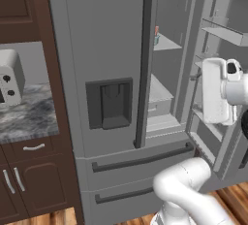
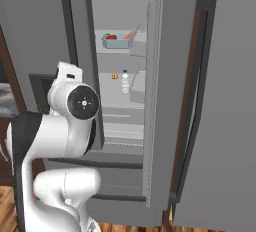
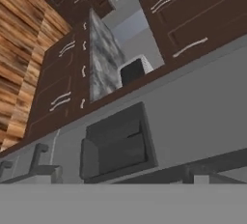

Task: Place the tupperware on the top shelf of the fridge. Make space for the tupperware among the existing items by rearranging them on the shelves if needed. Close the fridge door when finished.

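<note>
The fridge [image 1: 101,35] stands with its left door shut and its right door [image 2: 155,101] swung open. The tupperware [image 2: 116,41], a pale teal tub with a red piece inside, sits on the top shelf [image 2: 107,50]; a sliver of it [image 1: 156,38] shows past the left door's handle. One shelf lower stand a small clear bottle [image 2: 125,82] and a tiny orange lump [image 2: 114,76]. My gripper [image 1: 214,91] hangs in front of the opening, well clear of the shelves, holding nothing. It faces the dispenser recess [image 3: 116,146]; its fingertips are hidden.
The open door's railed bins [image 1: 225,31] lie just right of the hand. The left door's long dark handle [image 1: 143,69] edges the opening. Drawer bars [image 1: 143,160] run below. A marble counter [image 1: 29,117] with a white appliance [image 1: 9,78] sits left, over dark cabinets.
</note>
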Motion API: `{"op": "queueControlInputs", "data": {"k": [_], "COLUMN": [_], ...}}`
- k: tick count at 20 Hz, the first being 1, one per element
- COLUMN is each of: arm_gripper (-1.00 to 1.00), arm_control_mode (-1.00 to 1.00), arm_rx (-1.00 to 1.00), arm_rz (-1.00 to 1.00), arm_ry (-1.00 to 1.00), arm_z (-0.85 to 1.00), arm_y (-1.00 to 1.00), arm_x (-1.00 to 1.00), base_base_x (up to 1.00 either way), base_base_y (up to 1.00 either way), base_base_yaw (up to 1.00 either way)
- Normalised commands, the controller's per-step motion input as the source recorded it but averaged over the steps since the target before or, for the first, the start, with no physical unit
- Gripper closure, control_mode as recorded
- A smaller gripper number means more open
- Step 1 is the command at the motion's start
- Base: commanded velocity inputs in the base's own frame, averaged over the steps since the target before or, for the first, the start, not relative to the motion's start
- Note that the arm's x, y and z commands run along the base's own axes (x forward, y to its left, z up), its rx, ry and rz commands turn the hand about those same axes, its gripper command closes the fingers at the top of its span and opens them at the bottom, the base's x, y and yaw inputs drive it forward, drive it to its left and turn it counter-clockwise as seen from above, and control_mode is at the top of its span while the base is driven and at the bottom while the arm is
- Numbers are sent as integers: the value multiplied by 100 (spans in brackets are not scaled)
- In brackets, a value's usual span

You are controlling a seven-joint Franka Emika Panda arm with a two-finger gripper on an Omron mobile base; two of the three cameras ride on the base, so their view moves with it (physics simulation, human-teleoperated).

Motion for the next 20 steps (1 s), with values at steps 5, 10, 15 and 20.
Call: {"op": "queueControlInputs", "data": {"k": [5, 10, 15, 20], "arm_gripper": [-100, -100, -100, -100], "arm_control_mode": [-100, -100, -100, -100], "arm_rx": [26, 16, 4, 3], "arm_rz": [0, -1, -8, -5], "arm_ry": [0, 1, 3, 4], "arm_z": [0, -3, -27, -19], "arm_y": [-100, -100, -100, -100], "arm_x": [-26, -9, 0, 0], "base_base_x": [0, 0, 0, 0], "base_base_y": [0, 0, 0, 0], "base_base_yaw": [0, 0, 0, 0]}}
